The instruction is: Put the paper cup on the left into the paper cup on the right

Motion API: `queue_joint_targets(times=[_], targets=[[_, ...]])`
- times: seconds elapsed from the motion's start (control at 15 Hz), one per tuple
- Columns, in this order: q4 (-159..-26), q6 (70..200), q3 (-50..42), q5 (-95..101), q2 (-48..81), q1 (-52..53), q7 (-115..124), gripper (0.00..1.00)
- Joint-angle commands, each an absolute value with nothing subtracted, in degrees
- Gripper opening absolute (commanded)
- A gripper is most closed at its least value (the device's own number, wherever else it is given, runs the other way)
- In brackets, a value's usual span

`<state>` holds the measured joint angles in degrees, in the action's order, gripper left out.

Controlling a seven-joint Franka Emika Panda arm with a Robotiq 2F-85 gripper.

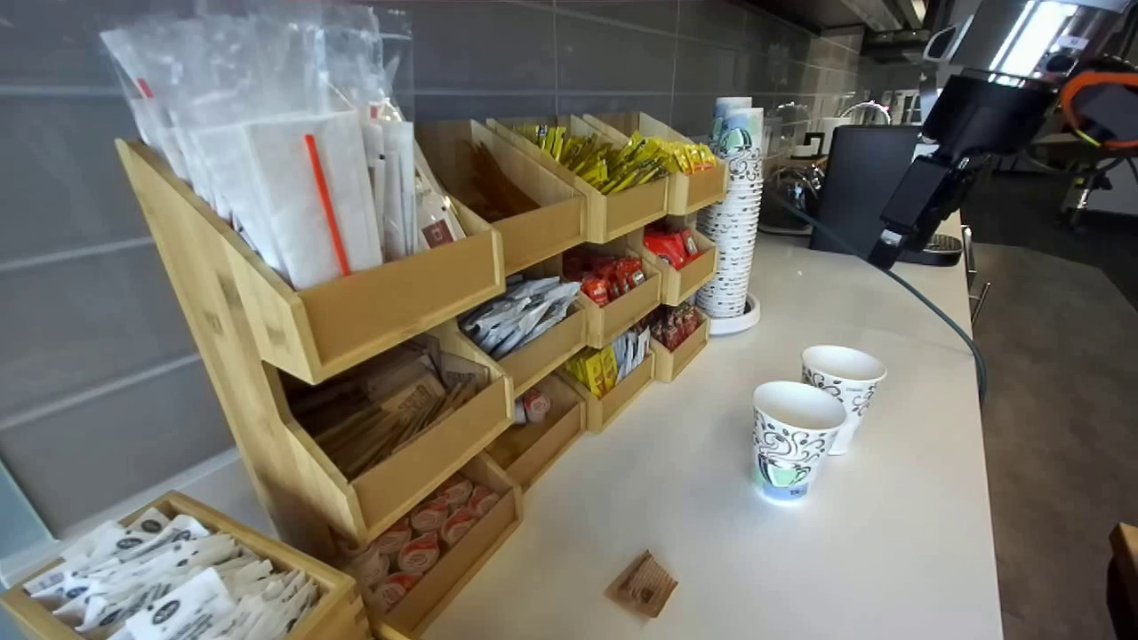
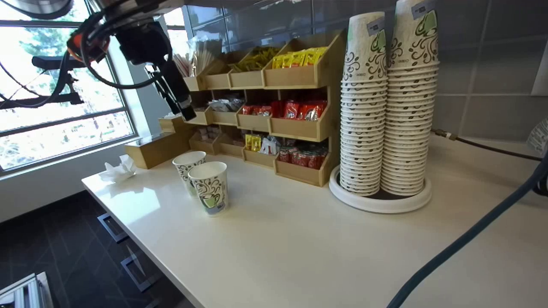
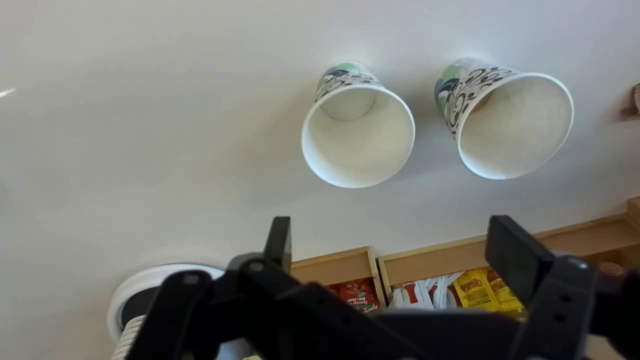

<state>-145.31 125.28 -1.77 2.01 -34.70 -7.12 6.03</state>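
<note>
Two white paper cups with a leafy print stand upright on the counter, close beside each other. The cup nearer the cup stacks is on the left in the wrist view (image 3: 359, 150); it shows in both exterior views (image 1: 851, 384) (image 2: 212, 190). The other cup is on the right in the wrist view (image 3: 520, 130); it also shows in both exterior views (image 1: 791, 449) (image 2: 185, 164). A small brownish patch shows inside it. My gripper (image 3: 390, 242) is open and empty, its fingers wide apart. In both exterior views the gripper (image 1: 885, 252) (image 2: 187, 112) hangs well above the cups, touching neither.
A wooden condiment rack (image 1: 409, 307) stands along the wall. Tall cup stacks (image 2: 364, 128) stand on a round white tray (image 2: 376, 207). A brown packet (image 1: 642, 584) and a crumpled napkin (image 2: 117, 170) lie on the counter. A dark cable (image 2: 471, 236) crosses above it.
</note>
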Motion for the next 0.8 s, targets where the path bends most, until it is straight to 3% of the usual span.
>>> queue_joint_targets(times=[0.0, 0.73], targets=[[-144.8, 125.2, -2.9, 0.6, -32.7, -4.3, 1.4, 1.00], [-141.3, 131.1, -4.4, -0.5, -20.0, 2.9, -16.7, 1.00]])
